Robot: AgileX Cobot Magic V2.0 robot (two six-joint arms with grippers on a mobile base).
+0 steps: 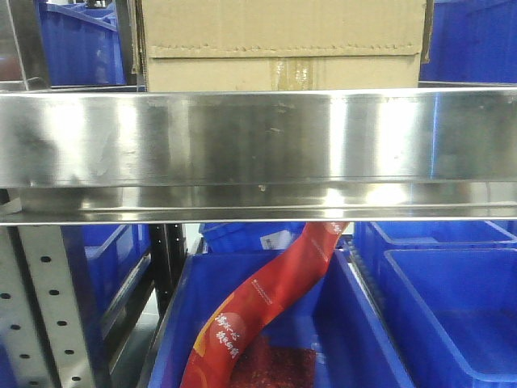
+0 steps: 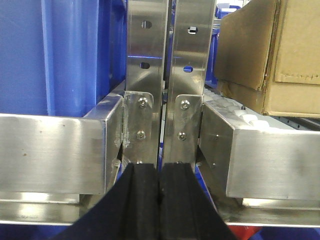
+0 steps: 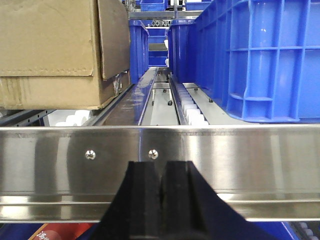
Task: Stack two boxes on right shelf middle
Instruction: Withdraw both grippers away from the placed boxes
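Note:
One brown cardboard box (image 1: 283, 44) rests on the shiny steel shelf (image 1: 258, 145), filling the top centre of the front view. The left wrist view catches the box (image 2: 272, 55) at upper right, behind the shelf lip (image 2: 270, 160). In the right wrist view it sits at upper left (image 3: 60, 50), on the shelf above the lip (image 3: 240, 155). My left gripper (image 2: 160, 172) is shut and empty, just in front of two steel uprights. Just as empty, my right gripper (image 3: 161, 170) is shut in front of the lip, right of the box. Neither touches the box.
Blue plastic bins stand on the shelf beside the box (image 3: 260, 55) (image 2: 55, 55) and below the shelf (image 1: 452, 307). A red printed packet (image 1: 266, 307) lies in the lower middle bin. Perforated grey uprights (image 1: 48, 307) (image 2: 147, 60) frame the rack. White rollers (image 3: 192, 110) run along the shelf.

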